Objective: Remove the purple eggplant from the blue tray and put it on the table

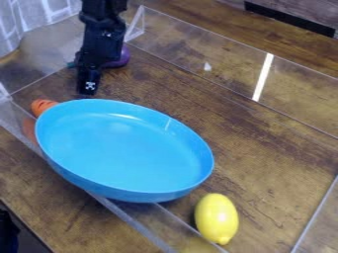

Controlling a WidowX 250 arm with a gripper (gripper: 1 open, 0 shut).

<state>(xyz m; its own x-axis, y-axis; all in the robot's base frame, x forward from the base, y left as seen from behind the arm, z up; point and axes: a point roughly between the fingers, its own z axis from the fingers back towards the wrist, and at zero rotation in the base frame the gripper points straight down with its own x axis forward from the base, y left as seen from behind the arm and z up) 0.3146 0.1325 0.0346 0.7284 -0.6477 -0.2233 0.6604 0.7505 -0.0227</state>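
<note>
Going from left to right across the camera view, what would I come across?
The orange object, then the big blue tray, then the yellow lemon.
</note>
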